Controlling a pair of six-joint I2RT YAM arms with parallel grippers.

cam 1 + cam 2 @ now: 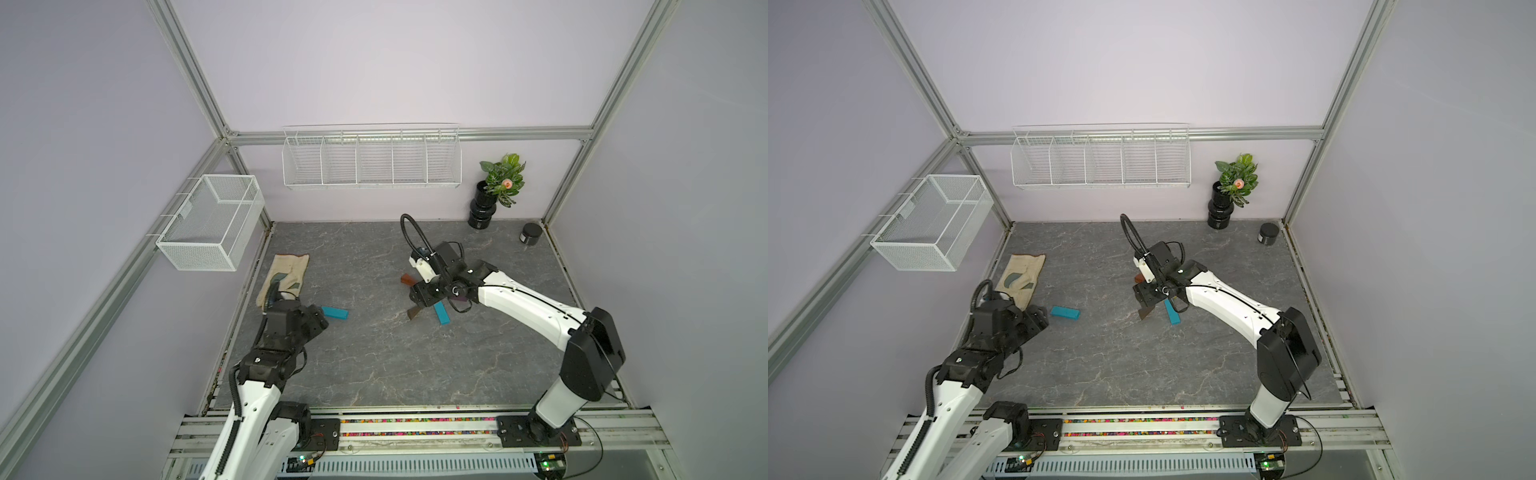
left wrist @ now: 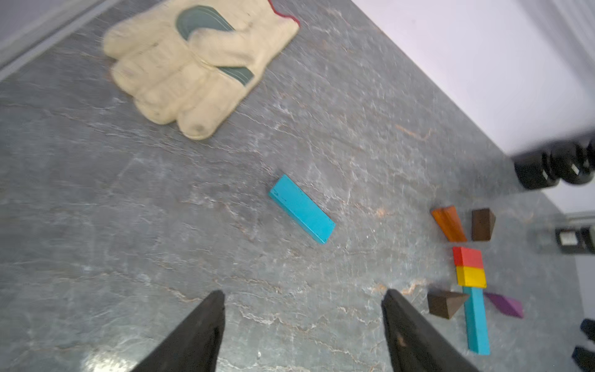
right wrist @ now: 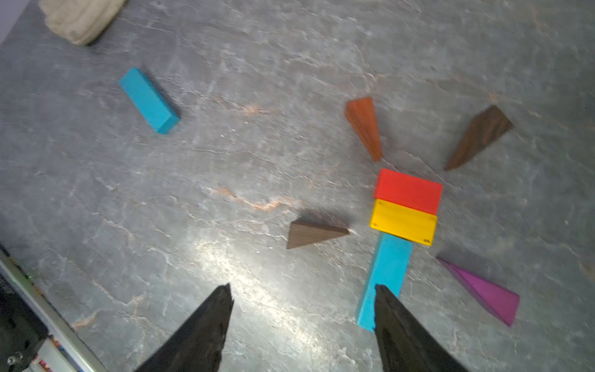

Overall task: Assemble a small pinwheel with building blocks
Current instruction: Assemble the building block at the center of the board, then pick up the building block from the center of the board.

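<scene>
In both top views the pinwheel (image 1: 441, 313) lies a little toward two o'clock from the middle of the tabletop (image 1: 374, 365). The right arm (image 1: 519, 303) hangs over it, so I only make out the end of the teal stem and an orange and a brown wedge poking out. A spare teal bar (image 1: 1065, 312) lies well apart toward nine o'clock, just beside the left arm (image 1: 1000, 328). A glove (image 1: 1021, 276) sits at ten o'clock and a black jar (image 1: 1268, 235) in the one o'clock corner. From up here I cannot see what either arm is gripping.

In the left wrist view the left fingers (image 2: 199, 331) stand wide apart with nothing between them and bare tabletop below. The spare bar lies ahead of them, the pinwheel further off and slightly blurred.

In the right wrist view the right fingers (image 3: 405, 331) are spread wide and hold nothing. One tip overlaps the stem (image 3: 386, 267) but hovers well above it. Taking the stem as six o'clock, the yellow block (image 3: 403, 222) butts against it and the red block (image 3: 408, 190) sits against the yellow. An orange wedge lies at about eleven, brown ones at one and eight, and the purple wedge (image 3: 486, 293) at four. None touches the centre.

The figure looks unfinished to me, so my worry is the next move. A fingertip lowered there could drag the stem and knock the yellow block askew. A low sideways swing could scatter the loose wedges. Blur makes the small gaps hard to judge.
</scene>
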